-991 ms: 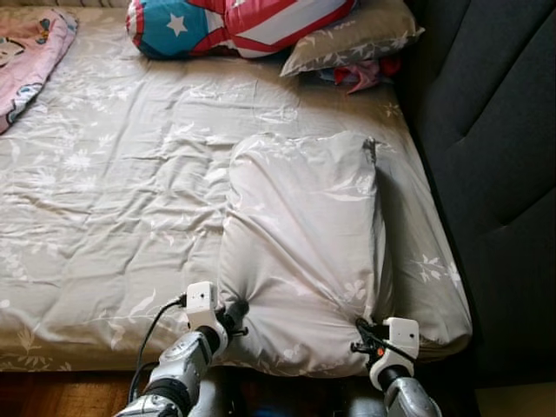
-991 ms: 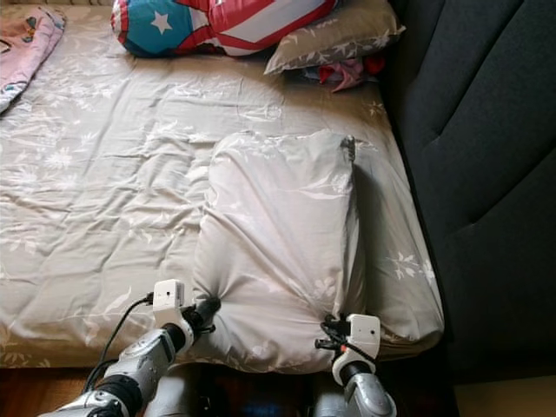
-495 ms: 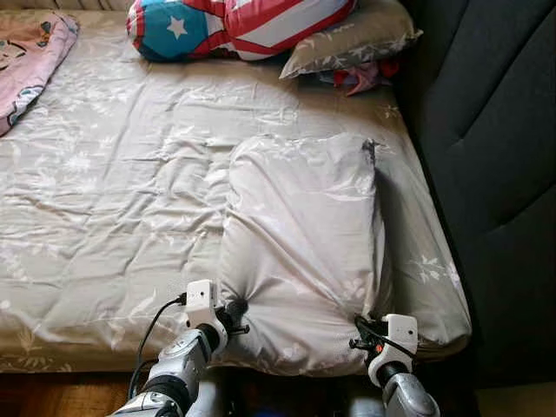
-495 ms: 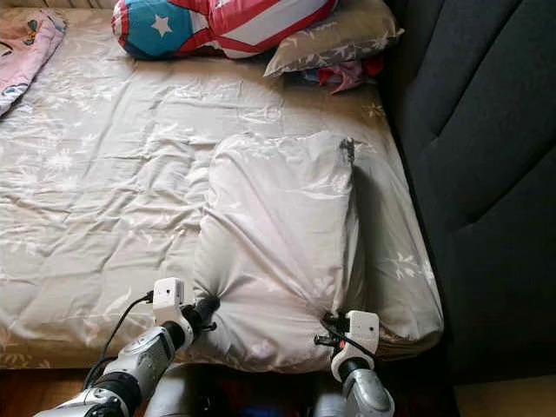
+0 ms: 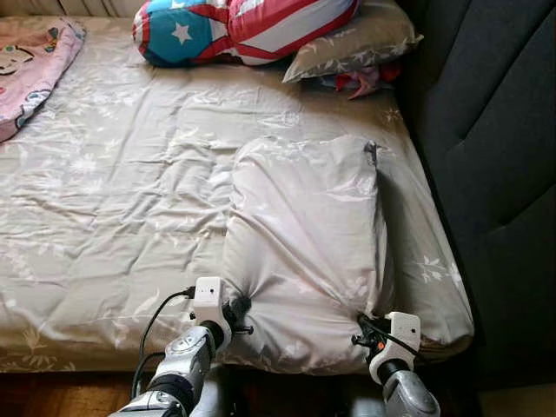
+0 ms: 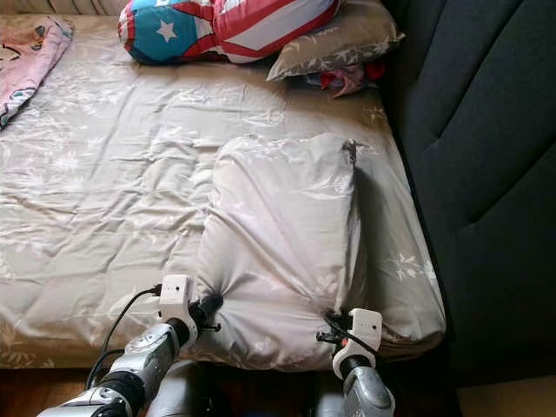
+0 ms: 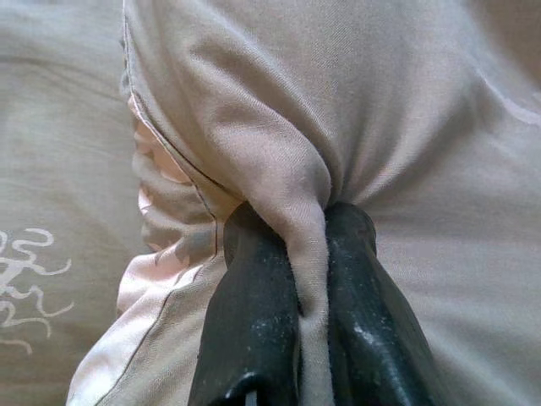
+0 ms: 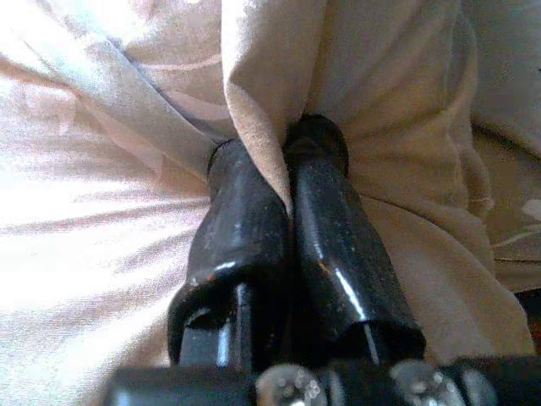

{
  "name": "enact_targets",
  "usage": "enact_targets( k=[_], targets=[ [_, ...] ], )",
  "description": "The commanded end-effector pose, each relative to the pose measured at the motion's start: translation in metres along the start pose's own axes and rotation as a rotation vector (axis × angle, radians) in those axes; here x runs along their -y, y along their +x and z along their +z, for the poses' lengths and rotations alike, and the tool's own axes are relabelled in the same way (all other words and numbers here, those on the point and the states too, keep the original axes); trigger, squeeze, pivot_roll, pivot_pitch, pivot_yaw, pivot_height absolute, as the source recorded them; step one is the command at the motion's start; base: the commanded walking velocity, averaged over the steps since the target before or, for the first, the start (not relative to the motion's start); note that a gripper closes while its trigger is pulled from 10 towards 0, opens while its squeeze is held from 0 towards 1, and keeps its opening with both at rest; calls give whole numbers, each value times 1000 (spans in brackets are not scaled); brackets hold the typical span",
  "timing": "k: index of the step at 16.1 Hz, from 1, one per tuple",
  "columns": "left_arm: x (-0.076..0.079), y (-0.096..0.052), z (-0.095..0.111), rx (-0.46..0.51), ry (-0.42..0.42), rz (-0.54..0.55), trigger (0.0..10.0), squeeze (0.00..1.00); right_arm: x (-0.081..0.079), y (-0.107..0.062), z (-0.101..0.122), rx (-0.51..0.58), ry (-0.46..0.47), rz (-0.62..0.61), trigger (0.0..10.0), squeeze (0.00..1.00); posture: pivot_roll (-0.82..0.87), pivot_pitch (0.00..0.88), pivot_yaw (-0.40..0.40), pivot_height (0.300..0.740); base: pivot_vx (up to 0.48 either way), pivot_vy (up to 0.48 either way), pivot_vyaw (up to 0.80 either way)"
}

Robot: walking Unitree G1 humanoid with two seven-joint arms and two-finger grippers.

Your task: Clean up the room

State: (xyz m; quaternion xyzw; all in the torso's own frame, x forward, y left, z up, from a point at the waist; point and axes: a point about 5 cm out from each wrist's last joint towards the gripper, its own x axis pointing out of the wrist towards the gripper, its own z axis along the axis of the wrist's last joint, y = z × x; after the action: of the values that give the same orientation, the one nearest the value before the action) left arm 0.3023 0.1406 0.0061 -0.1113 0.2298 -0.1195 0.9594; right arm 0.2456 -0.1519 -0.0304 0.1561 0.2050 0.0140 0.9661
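I read this as the bed-tidying part of the room clean-up: both grippers have the near end of the grey pillow (image 5: 304,243) in hand, so the step is moving it. Next, I would lift both corners together and carry it toward the top of the frame, keeping the two arms level so the case doesn't slip.

The bed (image 5: 104,174) takes up most of the head views, covered in a rumpled grey sheet with a pale leaf print. The dark upholstered headboard (image 5: 495,156) runs down the right side of the frame.

The pillow lies lengthwise in the lower centre-right, just beside the headboard side of the mattress, its near end overhanging the lower edge. It looks soft and loosely filled, puckering where it is pinched.

At the top centre sit a stars-and-stripes cushion (image 5: 243,26) and a second grey pillow (image 5: 356,43), with something red tucked under it. A pink blanket (image 5: 30,69) lies in the upper left corner.

The left gripper (image 5: 236,310) at lower centre is clenched on a fold of the case at the pillow's near-left corner. The right gripper (image 5: 365,320) at lower right is pinched on the near-right corner.
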Motion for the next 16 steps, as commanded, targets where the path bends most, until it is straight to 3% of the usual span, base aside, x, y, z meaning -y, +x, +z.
enact_targets(
  k=[1,9,16],
  targets=[
    [2,0,-3,3,7,1,10000,0,3,-7,-16,-79,6,-26,10000,0,-34,135,1,631,0,0,0],
    [-17,-4,12,68,-9,80,10000,0,14,-7,-10,-41,38,-60,10000,0,-31,71,16,740,0,0,0],
    [-32,-7,19,91,-16,143,10000,0,18,0,3,-18,36,-95,10000,0,-38,0,23,740,0,0,0]
  ],
)
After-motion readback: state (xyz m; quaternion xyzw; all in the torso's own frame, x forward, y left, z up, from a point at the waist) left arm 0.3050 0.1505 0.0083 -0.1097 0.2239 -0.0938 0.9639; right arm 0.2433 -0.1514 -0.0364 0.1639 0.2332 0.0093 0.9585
